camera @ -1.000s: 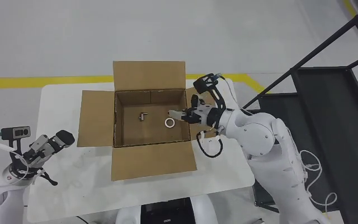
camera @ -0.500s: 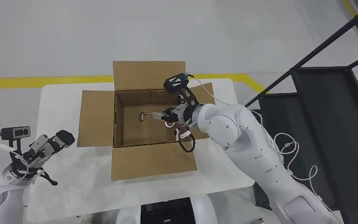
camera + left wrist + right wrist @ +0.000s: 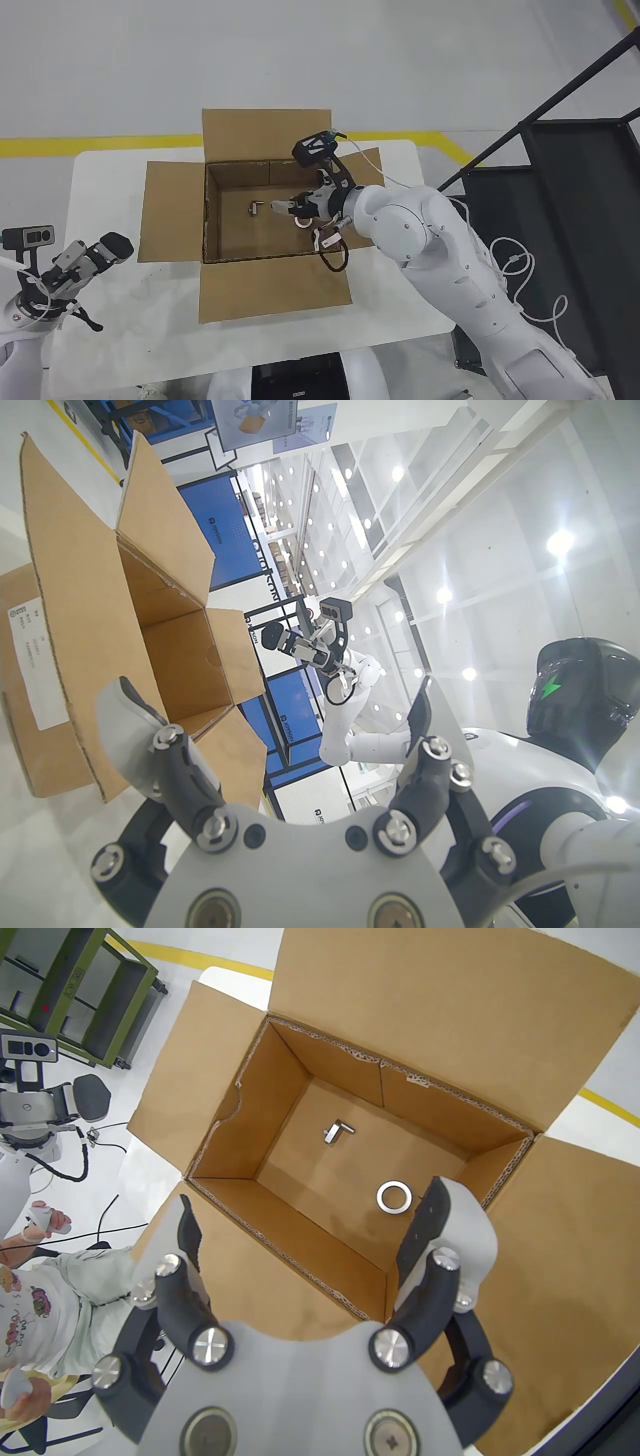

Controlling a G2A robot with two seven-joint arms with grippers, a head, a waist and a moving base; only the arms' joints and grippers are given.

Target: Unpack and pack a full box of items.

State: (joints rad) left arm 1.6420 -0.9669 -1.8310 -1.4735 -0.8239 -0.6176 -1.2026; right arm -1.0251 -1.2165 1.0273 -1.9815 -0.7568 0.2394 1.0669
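Box: we see an open brown cardboard box (image 3: 275,288) mid-way on the white tabletop (image 3: 130,320), with all four flaps spread outward. The 12 o'clock flap reaches past the tabletop's far edge.
Contents: a small silver L-shaped metal piece (image 3: 338,1131) lies near the floor's middle. A silver flat ring (image 3: 394,1197) lies apart from it, toward 4 o'clock.
Room: bare cardboard floor lies between both items and the walls.
Right arm: it comes in from 4 o'clock across the 3 o'clock flap. The right gripper (image 3: 312,1208) hangs over the box mouth, above the ring side.
Right fingers: spread wide, gripping nothing.
Left arm: the left gripper (image 3: 270,700) sits at 8 o'clock from the box, well apart, over the tabletop's left edge.
Left fingers: spread wide, gripping nothing.
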